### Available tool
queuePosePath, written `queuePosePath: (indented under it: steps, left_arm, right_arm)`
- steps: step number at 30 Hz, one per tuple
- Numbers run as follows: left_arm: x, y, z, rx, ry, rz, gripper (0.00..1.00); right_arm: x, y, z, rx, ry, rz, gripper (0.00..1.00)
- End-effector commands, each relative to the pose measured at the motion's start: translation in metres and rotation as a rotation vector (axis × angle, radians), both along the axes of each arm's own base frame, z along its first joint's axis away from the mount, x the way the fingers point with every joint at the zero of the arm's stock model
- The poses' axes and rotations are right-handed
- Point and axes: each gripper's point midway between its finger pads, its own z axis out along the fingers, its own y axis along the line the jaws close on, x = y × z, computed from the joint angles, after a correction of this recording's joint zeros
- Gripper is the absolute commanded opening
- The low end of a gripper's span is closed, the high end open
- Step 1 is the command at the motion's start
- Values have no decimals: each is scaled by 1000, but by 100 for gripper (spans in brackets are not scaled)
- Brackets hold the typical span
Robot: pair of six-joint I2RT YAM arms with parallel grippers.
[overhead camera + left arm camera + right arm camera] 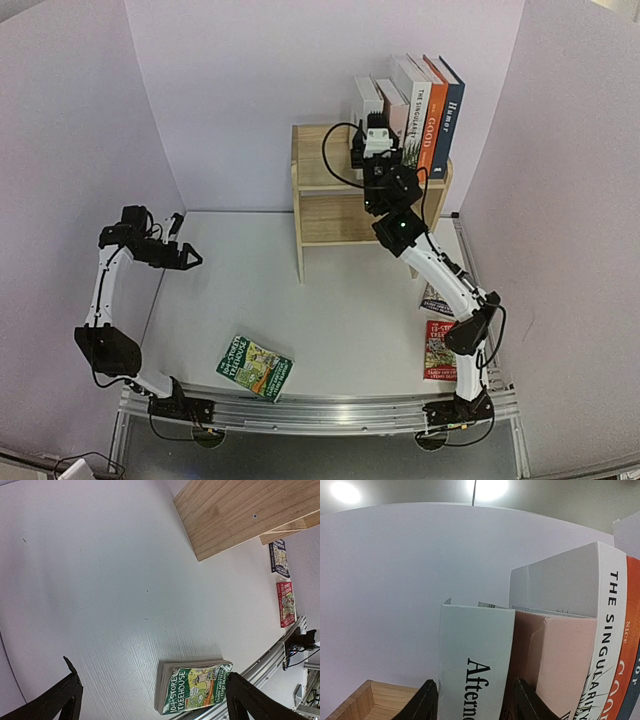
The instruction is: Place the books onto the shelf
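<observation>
We see the right gripper (pixel 476 696) with its two black fingers (pixel 426 702) standing either side of the white hardback with "Afternoon" on its spine (pixel 476 665). Each fingertip sits right at a cover, but we cannot tell whether they press the book or merely flank it. That book stands upright at the left end of a row on top of the small light-wood two-tier shelf (pixel 320 172). Just beside it is a pale pink book (pixel 560 665), then a taller white book lettered "THE SINGULARITY" (pixel 570 580), an orange book marked "GOOD" (pixel 432 105) and a dark blue book marked "Humor" (pixel 452 100). The left gripper (pixel 186 256) hangs over the left part of the white table (pixel 340 290), well apart from the shelf, its jaws spread wide. Three thin paperbacks lie flat on the table. A green "Treehouse" paperback (pixel 195 687) is near the front edge. A red paperback (pixel 438 350) and a dark blue paperback (pixel 279 557) are on the right, beside the right arm.
</observation>
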Motion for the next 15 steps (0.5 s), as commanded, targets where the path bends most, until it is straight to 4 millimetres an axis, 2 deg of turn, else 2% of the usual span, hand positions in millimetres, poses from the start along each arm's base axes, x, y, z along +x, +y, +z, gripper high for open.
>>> queuePosePath:
  steps: [1,8,15]
  left_arm:
    - [0,-3,-1,3,-4,-19,99]
    - [0,-3,-2,3,-2,-24,100]
    - [1,-4,-3,4,0,-25,100]
  right_arm:
    - [-31,-21,36,45,-94,-55,48]
    - [-37,-27,37,63,-98,-64,47]
    - [-37,-29,32,70,-84,-59,40]
